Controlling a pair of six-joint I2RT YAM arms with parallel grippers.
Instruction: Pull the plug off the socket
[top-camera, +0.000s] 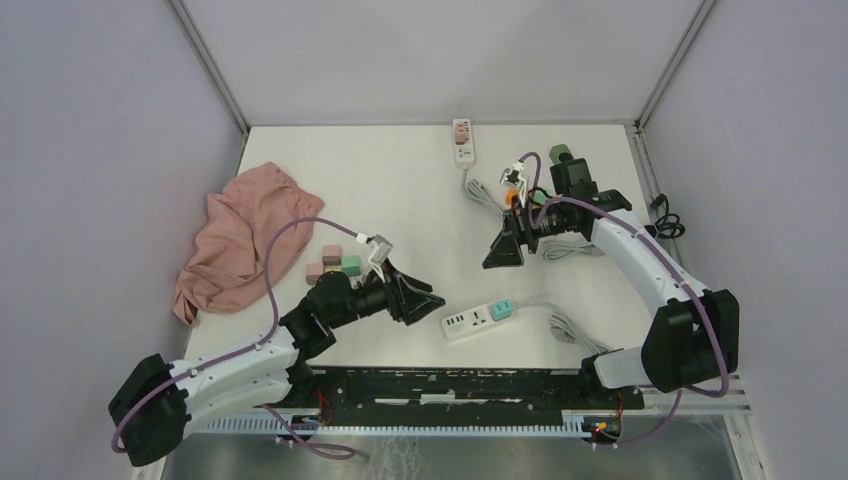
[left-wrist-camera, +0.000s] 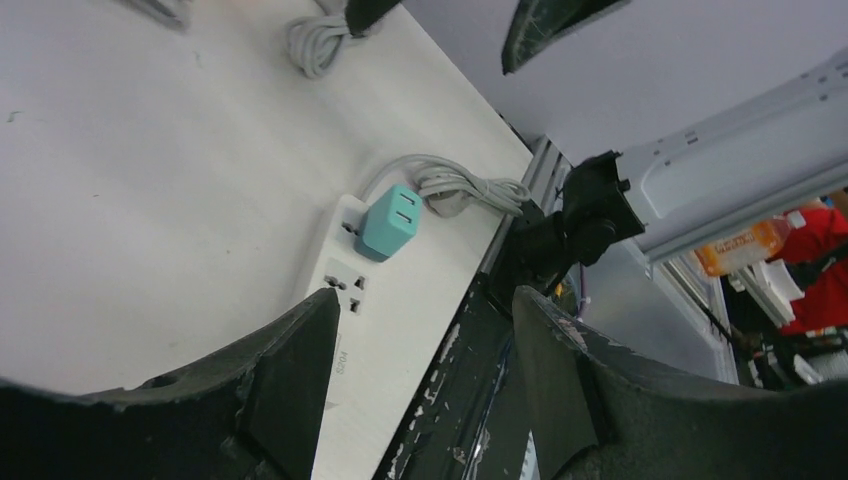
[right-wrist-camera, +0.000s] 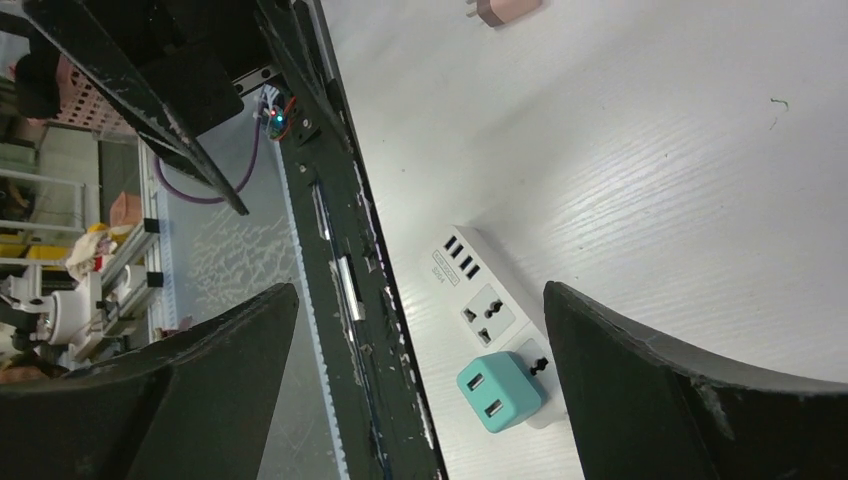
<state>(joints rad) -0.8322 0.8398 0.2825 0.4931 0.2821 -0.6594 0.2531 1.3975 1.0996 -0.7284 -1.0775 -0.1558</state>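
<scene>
A white socket strip (top-camera: 463, 322) lies near the table's front edge, with a teal plug (top-camera: 501, 310) seated in its right end. My left gripper (top-camera: 428, 298) hovers just left of the strip, open and holding nothing. In the left wrist view the strip (left-wrist-camera: 345, 290) runs between the fingers of the left gripper (left-wrist-camera: 425, 300), with the plug (left-wrist-camera: 390, 222) farther ahead. My right gripper (top-camera: 503, 252) hangs open farther back, above the strip. The right wrist view looks down between the spread fingers of the right gripper (right-wrist-camera: 420, 290) onto the strip (right-wrist-camera: 480, 290) and the plug (right-wrist-camera: 500, 390).
A pink cloth (top-camera: 240, 235) lies at the left. Small coloured adapters (top-camera: 335, 262) sit beside the left arm. A second white strip (top-camera: 463, 140) with a pink plug lies at the back, its grey cable (top-camera: 485, 195) coiled nearby. A black rail (top-camera: 450, 385) runs along the near edge.
</scene>
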